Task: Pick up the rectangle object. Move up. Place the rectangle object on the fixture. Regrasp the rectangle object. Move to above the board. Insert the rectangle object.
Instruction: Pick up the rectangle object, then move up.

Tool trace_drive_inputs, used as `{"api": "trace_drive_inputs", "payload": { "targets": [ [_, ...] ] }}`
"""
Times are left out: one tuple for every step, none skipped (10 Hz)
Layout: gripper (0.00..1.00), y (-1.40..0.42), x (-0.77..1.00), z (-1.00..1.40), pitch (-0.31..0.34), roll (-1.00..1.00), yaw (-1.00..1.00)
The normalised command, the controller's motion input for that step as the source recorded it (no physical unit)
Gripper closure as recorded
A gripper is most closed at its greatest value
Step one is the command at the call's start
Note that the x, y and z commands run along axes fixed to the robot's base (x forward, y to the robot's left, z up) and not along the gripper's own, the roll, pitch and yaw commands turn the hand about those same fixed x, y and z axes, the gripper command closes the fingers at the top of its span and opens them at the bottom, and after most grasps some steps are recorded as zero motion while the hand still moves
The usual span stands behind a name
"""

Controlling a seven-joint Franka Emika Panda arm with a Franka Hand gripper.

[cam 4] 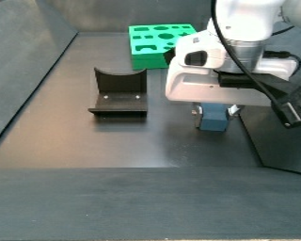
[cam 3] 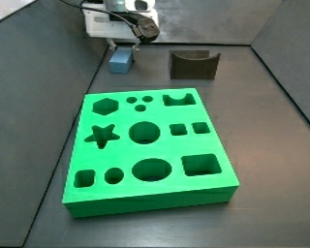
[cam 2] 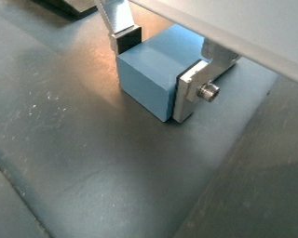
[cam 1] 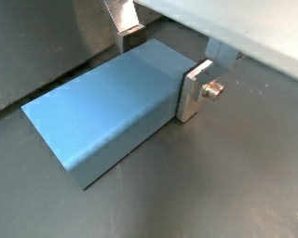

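In a side view, the bright green slab with cut-out holes [cam 3: 150, 147] is lying nearest. Behind it, the gripper [cam 3: 123, 48] is pinching the small matte light blue-grey block [cam 3: 121, 61] on the dark counter [cam 3: 267, 145], jaws closed against its sides. The dark notched fixture [cam 3: 193, 64] is standing rightward, apart.

The small matte light blue-grey rectangular block [cam 1: 108, 116] lies flat on the dark floor, between the gripper's [cam 1: 155, 70] silver finger plates, one plate [cam 2: 192, 90] against its side in both wrist views; in a side view the block [cam 3: 120, 61] sits beyond the board's far edge; the large bright green slab [cam 3: 147, 145] with star, hexagon, circle, square and crown cut-outs lies flat; the dark brown notched fixture [cam 3: 193, 64] stands upright, apart from the block.
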Motion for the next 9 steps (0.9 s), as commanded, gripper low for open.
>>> {"api": "trace_drive_inputs", "payload": {
  "targets": [
    [1.0, 0.0, 0.0, 0.0, 0.0, 0.0, 0.0],
    [1.0, 0.0, 0.0, 0.0, 0.0, 0.0, 0.0],
    [1.0, 0.0, 0.0, 0.0, 0.0, 0.0, 0.0],
    [1.0, 0.0, 0.0, 0.0, 0.0, 0.0, 0.0],
    [1.0, 0.0, 0.0, 0.0, 0.0, 0.0, 0.0],
    [1.0, 0.0, 0.0, 0.0, 0.0, 0.0, 0.0],
    [1.0, 0.0, 0.0, 0.0, 0.0, 0.0, 0.0],
    [1.0, 0.0, 0.0, 0.83, 0.0, 0.0, 0.0],
    [1.0, 0.02, 0.04, 0.83, -0.008, 0.0, 0.02]
  ]
}}
